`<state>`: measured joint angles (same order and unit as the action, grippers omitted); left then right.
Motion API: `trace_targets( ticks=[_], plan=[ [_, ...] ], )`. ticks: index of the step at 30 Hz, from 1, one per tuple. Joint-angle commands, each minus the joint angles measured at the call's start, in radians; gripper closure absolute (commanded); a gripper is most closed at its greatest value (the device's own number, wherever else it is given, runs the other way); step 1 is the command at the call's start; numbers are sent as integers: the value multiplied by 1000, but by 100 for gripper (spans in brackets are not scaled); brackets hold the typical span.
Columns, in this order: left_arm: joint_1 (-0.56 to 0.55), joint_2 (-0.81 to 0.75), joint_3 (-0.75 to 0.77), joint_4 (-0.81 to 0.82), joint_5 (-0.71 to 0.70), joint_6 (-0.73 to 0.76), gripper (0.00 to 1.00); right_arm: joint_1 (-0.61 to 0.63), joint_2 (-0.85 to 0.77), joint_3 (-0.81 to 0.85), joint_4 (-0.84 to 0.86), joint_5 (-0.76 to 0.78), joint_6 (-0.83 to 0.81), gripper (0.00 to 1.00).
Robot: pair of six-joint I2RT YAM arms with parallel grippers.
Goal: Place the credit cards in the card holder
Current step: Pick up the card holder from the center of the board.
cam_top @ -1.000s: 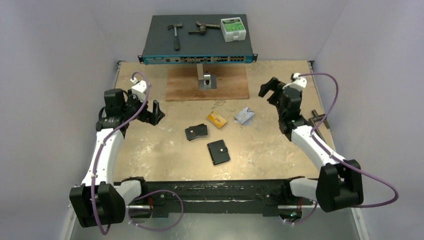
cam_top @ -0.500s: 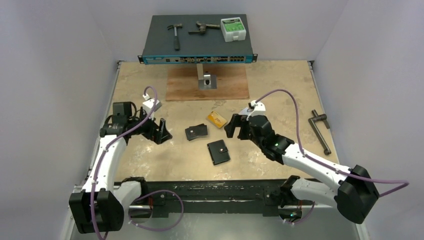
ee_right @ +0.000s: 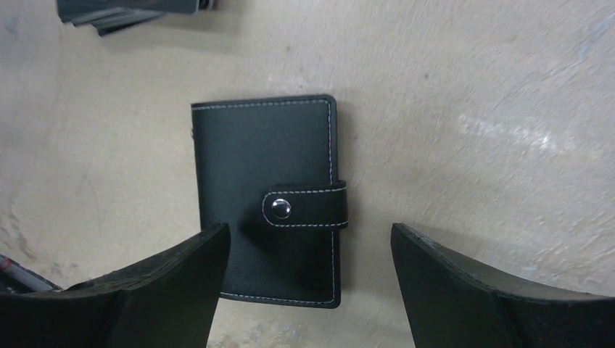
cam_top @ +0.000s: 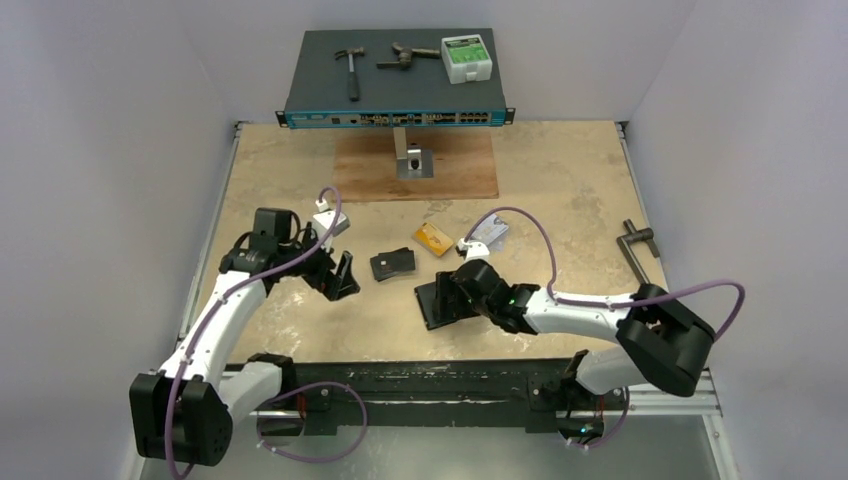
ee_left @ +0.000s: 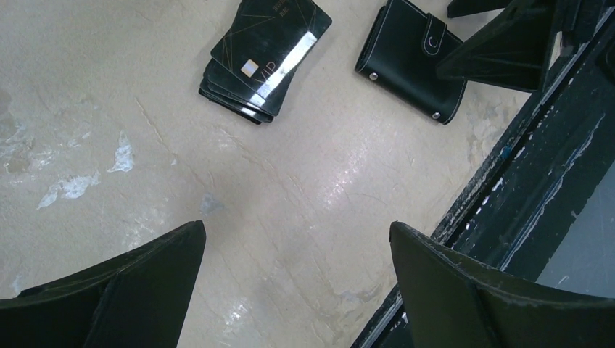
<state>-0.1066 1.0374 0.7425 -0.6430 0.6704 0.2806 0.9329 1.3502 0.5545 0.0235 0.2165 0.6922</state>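
The card holder (ee_right: 265, 196), a black stitched wallet, lies flat on the table, closed by its snap tab (ee_right: 304, 208). My right gripper (ee_right: 310, 232) hovers low over it, open, one finger on each side, touching nothing. From above, the holder (cam_top: 430, 306) is partly hidden under that gripper (cam_top: 447, 297). A gold-orange credit card (cam_top: 434, 238) and a silver-grey one (cam_top: 489, 231) lie flat further back. My left gripper (ee_left: 297, 228) is open over bare table, left of the holder (ee_left: 407, 59); in the top view it (cam_top: 343, 277) sits near the table's middle left.
A stack of black cards marked VIP (ee_left: 265, 58) lies between the left gripper and the holder. A wooden board (cam_top: 450, 170) with a metal bracket, and a network switch (cam_top: 395, 95) carrying tools, stand at the back. A metal crank (cam_top: 640, 262) lies right.
The right arm has swung from the far right to the table's middle and dropped over the card holder. The left arm has moved right and nearer, toward the black stack.
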Motion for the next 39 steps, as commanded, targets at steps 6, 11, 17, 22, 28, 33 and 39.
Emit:
trace_targets(
  ticks=[6, 11, 17, 22, 28, 33, 39],
  plan=[
    [-113, -82, 17, -79, -43, 151, 0, 33, 69, -40, 179, -59, 86, 27],
    [-203, -26, 26, -14, -78, 70, 0, 35, 122, -61, 237, -78, 117, 47],
    [-300, 27, 84, -10, -194, -57, 0, 35, 117, -114, 271, -55, 151, 79],
    [-329, 30, 101, -35, -223, -153, 0, 35, 106, -138, 311, -64, 164, 100],
    [-364, 108, 190, -80, -255, -269, 0, 35, -10, -190, 370, -79, 116, 100],
    [-367, 147, 210, 9, -152, -323, 0, 34, -201, -205, 355, -88, 40, 100],
    [-366, 159, 199, 48, 23, -316, 0, 35, -319, -214, 330, -135, -35, 100]
  ],
)
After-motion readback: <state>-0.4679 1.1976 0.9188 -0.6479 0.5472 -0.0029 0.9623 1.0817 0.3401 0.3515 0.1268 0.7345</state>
